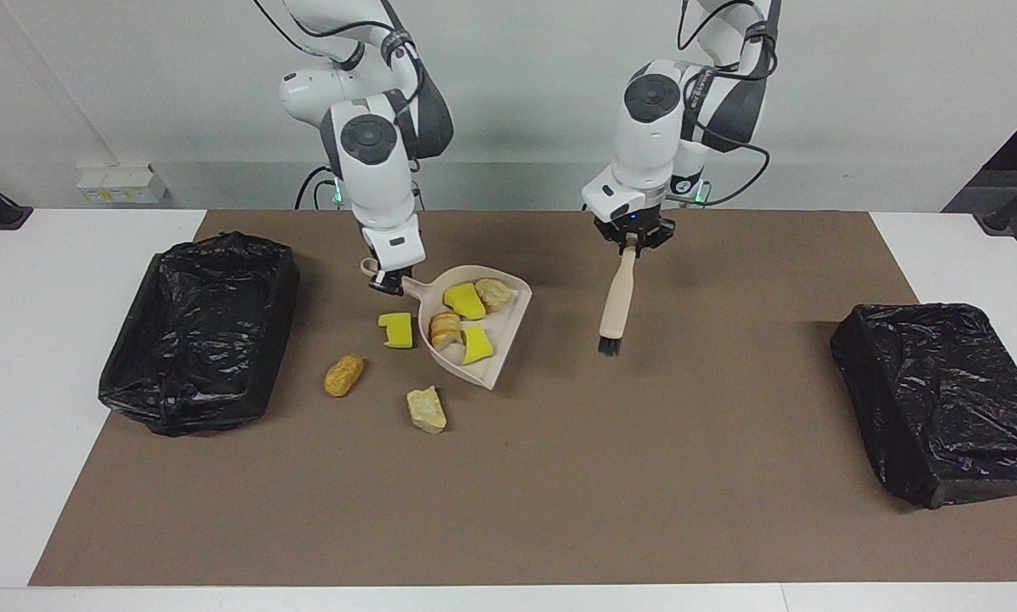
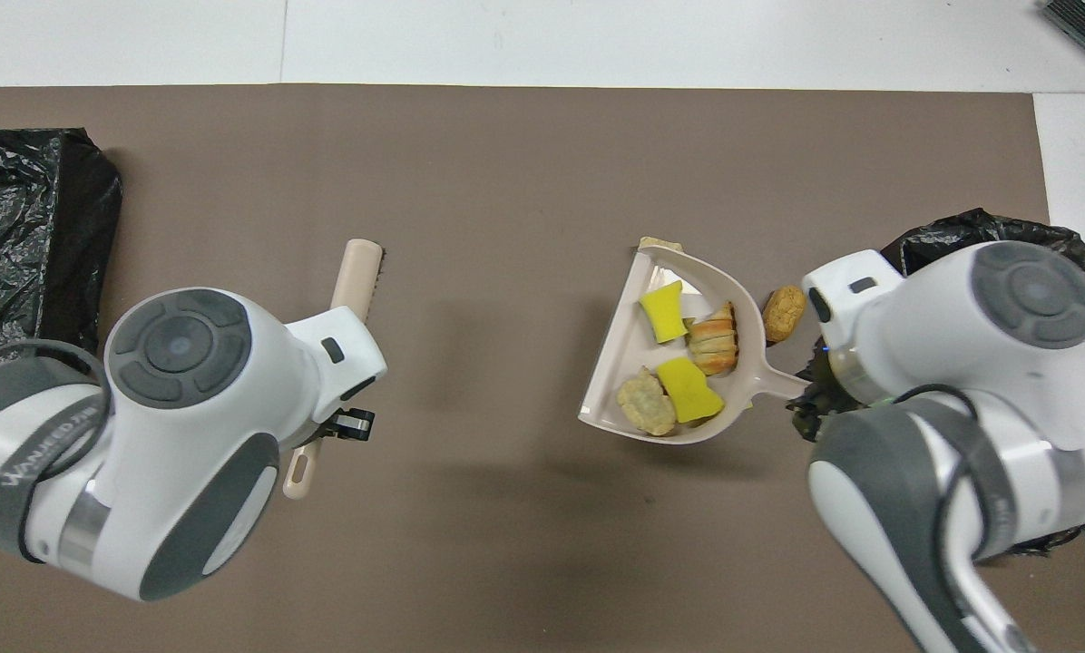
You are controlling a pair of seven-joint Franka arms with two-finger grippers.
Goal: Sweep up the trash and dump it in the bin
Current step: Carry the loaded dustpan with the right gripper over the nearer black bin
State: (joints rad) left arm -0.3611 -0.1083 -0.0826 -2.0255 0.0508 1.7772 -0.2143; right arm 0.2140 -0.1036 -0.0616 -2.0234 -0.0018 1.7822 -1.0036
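Overhead view: "WANJEED" on left arm; left gripper (image 1: 630, 247) grips brush (image 1: 617, 303), right gripper (image 1: 389, 284) dustpan (image 1: 508, 327).

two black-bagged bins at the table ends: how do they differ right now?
The bin at the right arm's end lies open, its hollow showing; so does the bin at the left arm's end. The dustpan and loose scraps lie closer to the first. Both are wrapped in crinkled black plastic.
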